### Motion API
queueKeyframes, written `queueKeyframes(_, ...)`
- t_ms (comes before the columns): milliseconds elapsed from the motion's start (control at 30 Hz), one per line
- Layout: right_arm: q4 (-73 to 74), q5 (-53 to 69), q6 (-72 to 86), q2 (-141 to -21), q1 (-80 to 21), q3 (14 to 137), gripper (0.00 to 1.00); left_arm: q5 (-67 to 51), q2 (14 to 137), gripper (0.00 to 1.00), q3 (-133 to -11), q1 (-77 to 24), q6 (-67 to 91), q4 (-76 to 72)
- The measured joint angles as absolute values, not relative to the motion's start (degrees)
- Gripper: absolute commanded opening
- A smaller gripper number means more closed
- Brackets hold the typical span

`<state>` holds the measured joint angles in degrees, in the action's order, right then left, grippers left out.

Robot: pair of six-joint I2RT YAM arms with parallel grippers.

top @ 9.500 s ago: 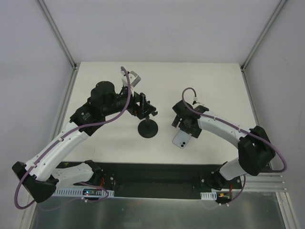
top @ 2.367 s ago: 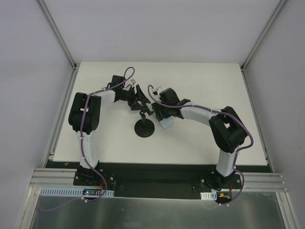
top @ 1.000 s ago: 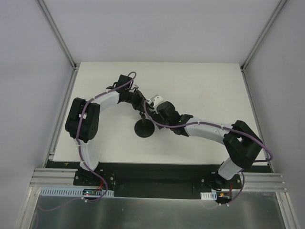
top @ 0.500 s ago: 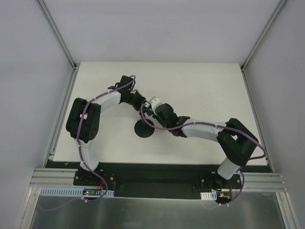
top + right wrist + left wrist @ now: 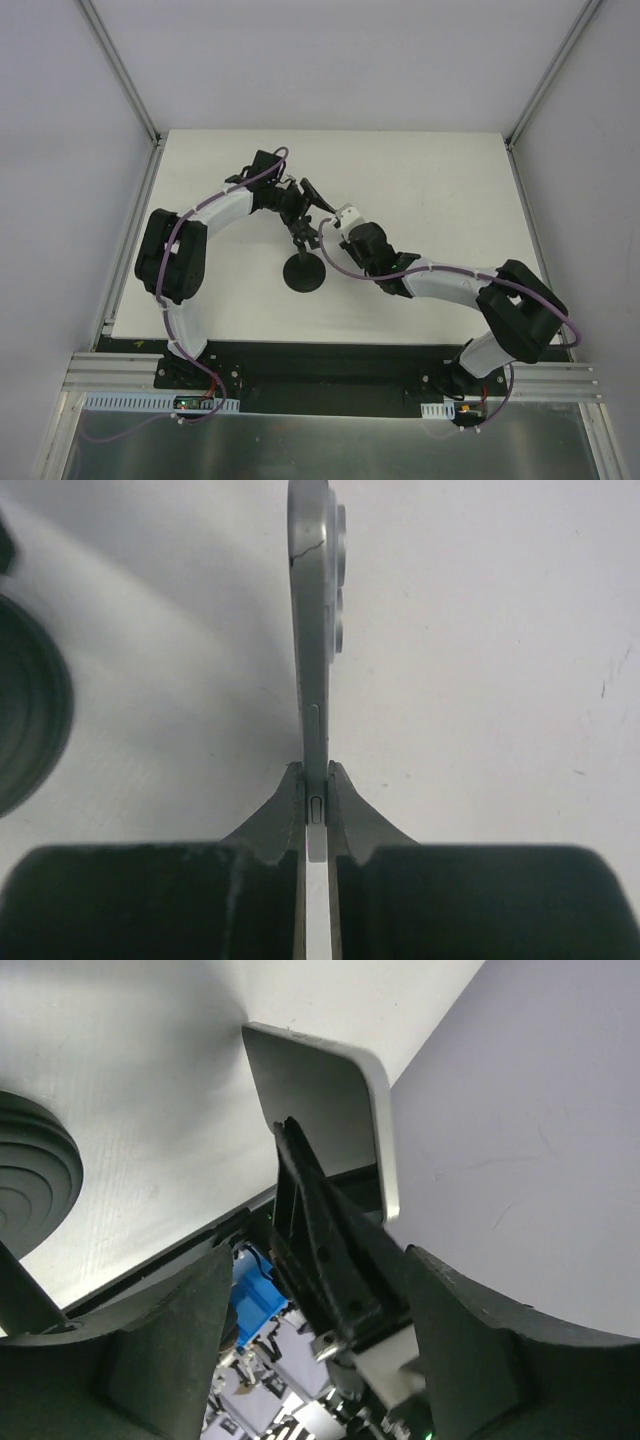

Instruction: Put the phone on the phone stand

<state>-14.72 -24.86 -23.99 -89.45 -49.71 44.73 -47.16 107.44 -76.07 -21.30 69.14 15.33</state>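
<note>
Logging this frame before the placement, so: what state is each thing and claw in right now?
right claw: shut on the phone.
left claw: open, fingers spread.
phone: held edge-on, clamped across its two faces.
phone stand: upright on its disc base.

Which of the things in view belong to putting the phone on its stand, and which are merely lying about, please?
Part of the job:
- phone, clamped edge-on in the right pincer
- phone stand
- left pincer, by the stand's head

Just there:
- white table
- black base plate
- metal rails
</note>
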Motion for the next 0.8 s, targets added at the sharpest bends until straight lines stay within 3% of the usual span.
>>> queueKeyframes(367,-17.17,-9.69,-12.05,-77.78,-36.01,34.48,0.00,-46.65,100.40,0.76,-75.09,-17.28,58.00,15.05)
queueKeyframes(400,-17.39,-7.25,-10.90,-76.42,-34.24,33.30,0.00,-46.26,99.00,0.83,-74.26,-16.36,56.55,15.07)
queueKeyframes(500,-17.30,-0.38,-7.88,-72.69,-29.69,30.65,0.00,-45.43,94.50,0.94,-71.68,-14.02,51.81,15.16)
queueKeyframes(800,-17.87,22.20,2.02,-61.21,-18.44,26.55,0.00,-41.43,78.13,0.89,-68.12,-13.23,38.37,15.64)
